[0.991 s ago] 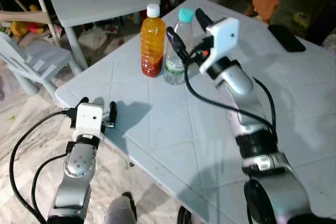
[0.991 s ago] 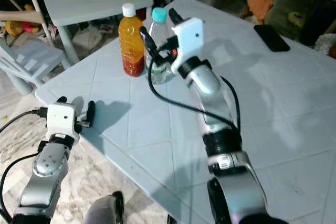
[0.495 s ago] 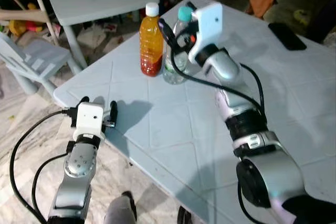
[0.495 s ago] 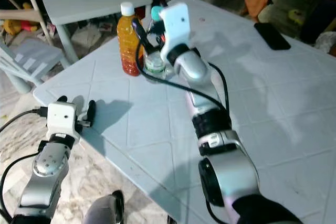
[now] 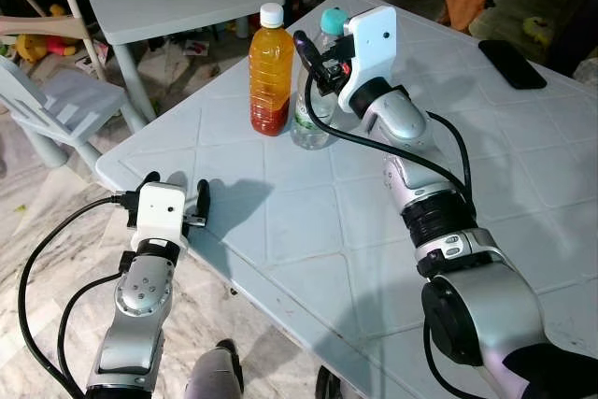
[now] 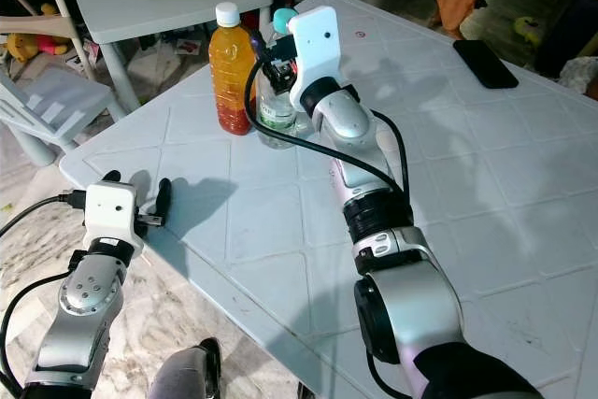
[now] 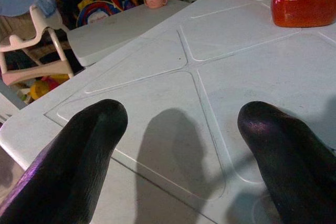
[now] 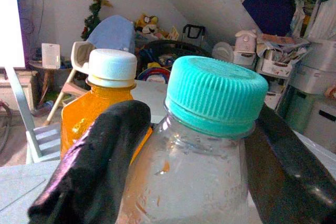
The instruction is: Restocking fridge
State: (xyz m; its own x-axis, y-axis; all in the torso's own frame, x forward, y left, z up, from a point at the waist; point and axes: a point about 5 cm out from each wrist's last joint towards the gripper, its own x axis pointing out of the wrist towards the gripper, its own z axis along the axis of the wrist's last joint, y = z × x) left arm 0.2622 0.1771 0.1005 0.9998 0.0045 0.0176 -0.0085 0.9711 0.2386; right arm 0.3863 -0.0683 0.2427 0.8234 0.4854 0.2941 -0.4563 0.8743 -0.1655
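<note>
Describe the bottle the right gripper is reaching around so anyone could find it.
On the pale blue table, near its far corner, two bottles stand together. It is the clear bottle with the teal cap, bracketed by the right gripper; the orange bottle has a white cap.

We see evenly bright, sharp head views with soft shadows falling on the pale table (image 5: 308, 231) beneath both arms. In the wrist views, the black fingers (image 7: 73, 156) and the teal-capped bottle (image 8: 210, 145) sit close and slightly soft; a bright panel glares at one edge.
</note>
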